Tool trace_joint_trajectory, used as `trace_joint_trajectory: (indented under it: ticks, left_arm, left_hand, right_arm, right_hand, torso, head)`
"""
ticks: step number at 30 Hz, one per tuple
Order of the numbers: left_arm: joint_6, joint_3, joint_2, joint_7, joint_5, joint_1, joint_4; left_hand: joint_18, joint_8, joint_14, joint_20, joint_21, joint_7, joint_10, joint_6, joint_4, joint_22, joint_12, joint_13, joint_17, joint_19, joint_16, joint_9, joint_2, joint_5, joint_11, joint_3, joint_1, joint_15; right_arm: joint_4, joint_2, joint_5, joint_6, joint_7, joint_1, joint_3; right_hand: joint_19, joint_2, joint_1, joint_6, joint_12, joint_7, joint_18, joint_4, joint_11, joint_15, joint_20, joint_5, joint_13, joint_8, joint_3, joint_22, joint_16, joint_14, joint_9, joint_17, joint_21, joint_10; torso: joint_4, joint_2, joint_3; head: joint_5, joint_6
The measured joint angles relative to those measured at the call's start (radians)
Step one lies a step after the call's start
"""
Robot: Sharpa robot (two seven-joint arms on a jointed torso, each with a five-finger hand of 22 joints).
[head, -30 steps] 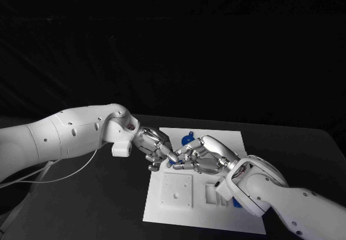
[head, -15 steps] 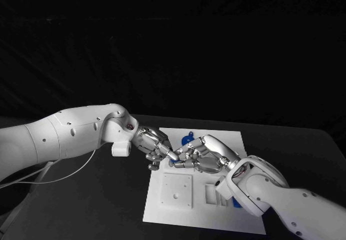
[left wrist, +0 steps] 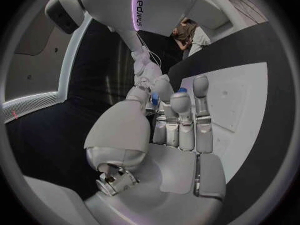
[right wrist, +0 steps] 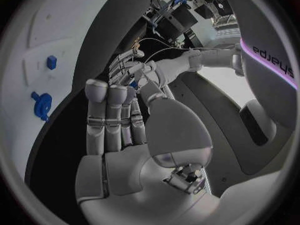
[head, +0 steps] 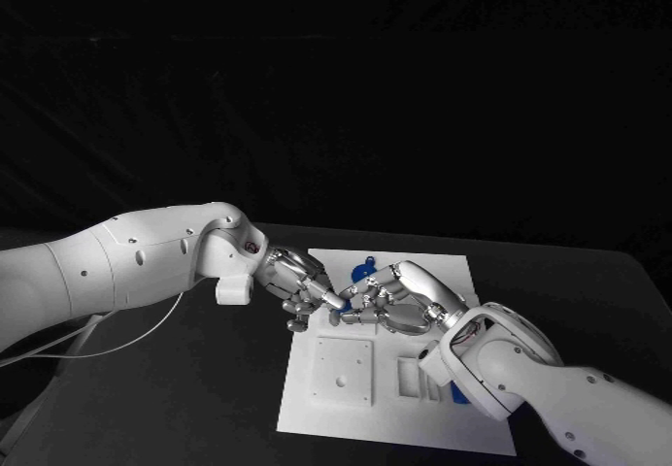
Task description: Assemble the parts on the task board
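White task board [head: 351,398] on a black table [head: 183,408]; blue parts [right wrist: 41,105]; silver robot hands

Task board [head: 420,408]: matt white, probably plastic. Parts [right wrist: 41,105]: glossy blue plastic. Hands [head: 297,283]: polished metal. Table [head: 183,398]: matt black.

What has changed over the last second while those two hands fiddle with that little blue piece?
Hardly anything. The left hand and right hand stay fingertip to fingertip over the task board, the small blue part between them. The blue part at the board's far edge has not moved.
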Motion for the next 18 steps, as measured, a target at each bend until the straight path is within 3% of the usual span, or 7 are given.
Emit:
trace_joint_trajectory:
  ticks: [7,12,16,18]
  left_arm:
    - [-0.003,0.0,-0.005,-0.015,0.001,0.0,-0.001]
    - [-0.013,0.0,-0.016,-0.022,0.001,0.0,-0.001]
    - [-0.03,0.0,-0.028,-0.021,0.001,0.001,-0.001]
    - [-0.045,0.0,-0.035,-0.017,0.002,0.001,0.0]
  left_hand:
    - [0.0,0.0,-0.007,0.0,-0.007,0.011,-0.008,-0.04,0.071,0.0,0.0,-0.004,-0.001,0.0,-0.001,-0.043,-0.059,-0.013,0.008,0.001,-0.017,0.007]
    - [0.0,0.0,-0.039,0.017,-0.032,0.033,-0.049,-0.101,0.103,0.0,-0.034,-0.016,-0.014,-0.017,-0.034,-0.104,-0.07,-0.013,0.024,-0.009,-0.007,0.024]
    - [0.0,0.0,-0.097,0.04,-0.088,0.062,-0.115,-0.185,0.104,-0.025,-0.107,-0.067,-0.058,-0.062,-0.109,-0.176,-0.079,-0.013,0.053,-0.01,0.006,0.051]
    - [0.0,0.0,-0.111,0.049,-0.112,0.07,-0.131,-0.196,0.1,-0.043,-0.141,-0.097,-0.08,-0.071,-0.14,-0.204,-0.066,-0.013,0.064,-0.006,0.021,0.064]
  right_arm:
    - [-0.006,-0.004,-0.011,-0.018,-0.013,0.0,0.0]
    - [-0.014,-0.008,-0.019,-0.029,-0.019,0.0,0.0]
    - [-0.029,-0.013,-0.023,-0.036,-0.022,0.0,0.001]
    - [-0.039,-0.016,-0.025,-0.039,-0.023,0.0,0.002]
  right_hand:
    - [0.0,-0.002,0.002,0.0,0.0,0.0,0.0,0.001,0.002,0.0,0.0,-0.004,0.001,0.001,0.009,0.0,-0.004,0.0,0.0,0.001,0.0,0.001]
    - [0.0,-0.007,-0.004,0.005,-0.007,0.0,0.0,0.002,-0.002,-0.003,0.0,-0.004,0.003,0.001,0.024,0.0,-0.004,0.003,0.0,0.002,0.0,0.005]
    - [0.0,-0.007,-0.004,0.005,-0.007,0.0,0.0,0.002,-0.002,-0.003,0.0,-0.004,0.003,0.001,0.024,0.0,-0.004,0.003,0.0,0.002,0.0,0.005]
    - [0.002,-0.007,-0.004,0.005,-0.007,0.0,0.0,0.002,-0.002,-0.003,-0.002,-0.005,0.003,0.001,0.024,0.0,-0.004,0.003,0.0,0.002,0.0,0.005]
  torso:
    - [0.0006,0.0,-0.0001]
    - [0.0006,0.0,-0.0001]
    - [0.0001,0.0,-0.0001]
    - [0.0,0.0,0.0]
  head:
    - [-0.002,-0.001]
    - [-0.005,0.003]
    - [-0.008,0.009]
    - [-0.011,0.012]
